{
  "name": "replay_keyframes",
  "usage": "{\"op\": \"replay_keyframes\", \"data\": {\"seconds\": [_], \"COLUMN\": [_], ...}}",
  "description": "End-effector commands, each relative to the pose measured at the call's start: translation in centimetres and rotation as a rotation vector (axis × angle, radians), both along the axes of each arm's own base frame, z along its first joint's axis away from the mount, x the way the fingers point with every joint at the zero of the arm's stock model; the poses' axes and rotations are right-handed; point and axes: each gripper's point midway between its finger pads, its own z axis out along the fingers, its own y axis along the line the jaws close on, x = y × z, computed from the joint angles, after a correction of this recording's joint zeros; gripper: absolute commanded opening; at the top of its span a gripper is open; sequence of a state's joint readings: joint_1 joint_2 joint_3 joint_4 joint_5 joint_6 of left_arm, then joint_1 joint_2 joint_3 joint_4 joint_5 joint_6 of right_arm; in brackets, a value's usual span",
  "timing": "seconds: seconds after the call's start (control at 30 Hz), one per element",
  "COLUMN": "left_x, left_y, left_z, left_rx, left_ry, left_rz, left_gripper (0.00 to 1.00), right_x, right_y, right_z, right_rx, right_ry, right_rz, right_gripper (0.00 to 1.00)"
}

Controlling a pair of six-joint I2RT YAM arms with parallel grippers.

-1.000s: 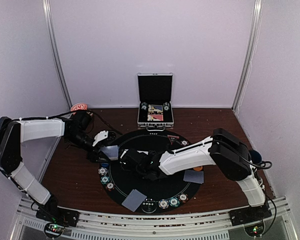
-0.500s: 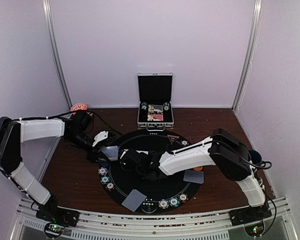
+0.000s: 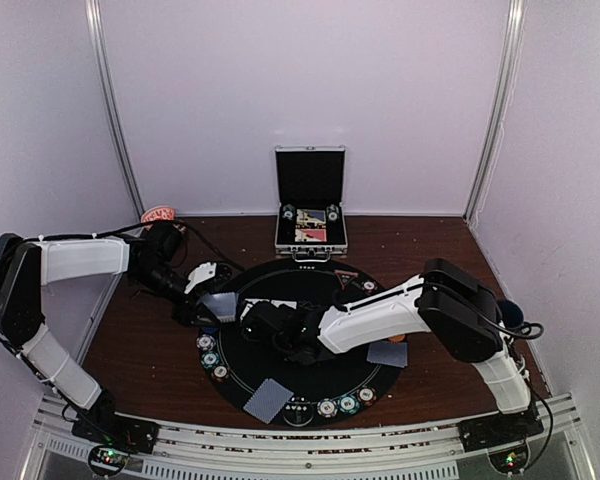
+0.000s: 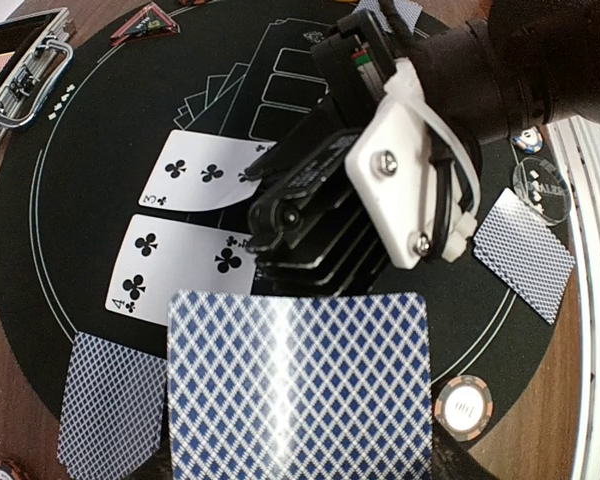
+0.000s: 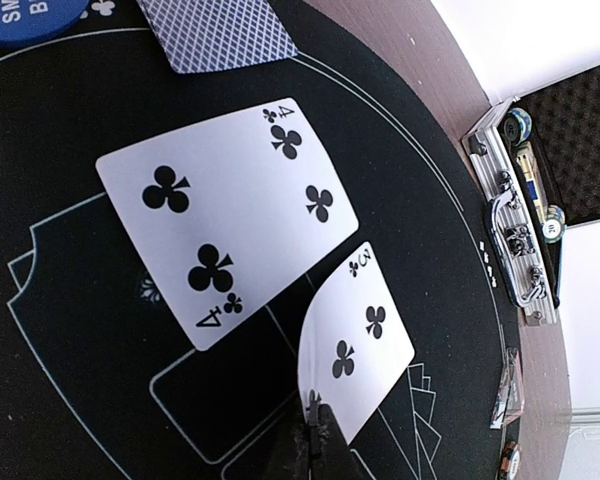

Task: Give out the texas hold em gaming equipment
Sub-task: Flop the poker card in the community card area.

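Observation:
On the round black mat (image 3: pixel 310 372) a four of clubs (image 5: pixel 225 215) (image 4: pixel 180 265) lies face up. Beside it the three of clubs (image 5: pixel 365 335) (image 4: pixel 205 175) has its near corner curled up off the mat, and my right gripper (image 5: pixel 315 425) (image 3: pixel 252 322) is shut on that corner. My left gripper (image 3: pixel 212 303) hovers at the mat's left edge, shut on blue-backed playing cards (image 4: pixel 300 385) that hide its fingers. Face-down cards (image 3: pixel 268 400) (image 3: pixel 387 352) and striped chips (image 3: pixel 340 405) (image 3: pixel 210 350) lie around the mat's rim.
The open silver case (image 3: pixel 310 200) stands behind the mat with chips and cards inside. A dark blue mug (image 3: pixel 510 315) sits at the right behind the right arm. A blue disc (image 5: pixel 35 20) and a clear dealer button (image 4: pixel 540 180) lie near the mat's edge.
The right gripper has crept slightly toward the front with the three of clubs. The left arm has not moved.

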State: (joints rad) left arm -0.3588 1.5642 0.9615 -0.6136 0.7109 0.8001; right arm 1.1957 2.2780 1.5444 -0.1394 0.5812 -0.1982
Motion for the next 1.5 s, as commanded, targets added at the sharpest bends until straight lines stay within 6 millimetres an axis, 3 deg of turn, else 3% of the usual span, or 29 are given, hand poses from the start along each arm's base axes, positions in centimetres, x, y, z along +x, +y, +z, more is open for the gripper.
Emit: {"op": "replay_keyframes", "data": {"seconds": [0.0, 0.4, 0.8, 1.47], "left_x": [1.0, 1.0, 1.1, 1.1], "left_y": [-0.7, -0.7, -0.7, -0.7], "left_z": [1.5, 1.6, 1.5, 1.6], "left_rx": [-0.05, -0.05, -0.048, -0.048], "left_ry": [-0.062, -0.063, -0.063, -0.065], "left_rz": [-0.013, -0.013, -0.013, -0.01], "left_gripper": [0.6, 0.6, 0.6, 0.6], "right_x": [-1.8, -2.0, -2.5, -4.0], "right_y": [1.4, 1.2, 1.4, 0.9], "right_z": [-1.0, -1.3, -0.1, 1.5], "right_rx": [-0.025, -0.038, -0.012, 0.012], "right_ry": [-0.006, -0.002, 0.007, 0.019], "right_rz": [0.075, 0.071, 0.083, 0.076], "right_gripper": [0.01, 0.07, 0.2, 0.35]}}
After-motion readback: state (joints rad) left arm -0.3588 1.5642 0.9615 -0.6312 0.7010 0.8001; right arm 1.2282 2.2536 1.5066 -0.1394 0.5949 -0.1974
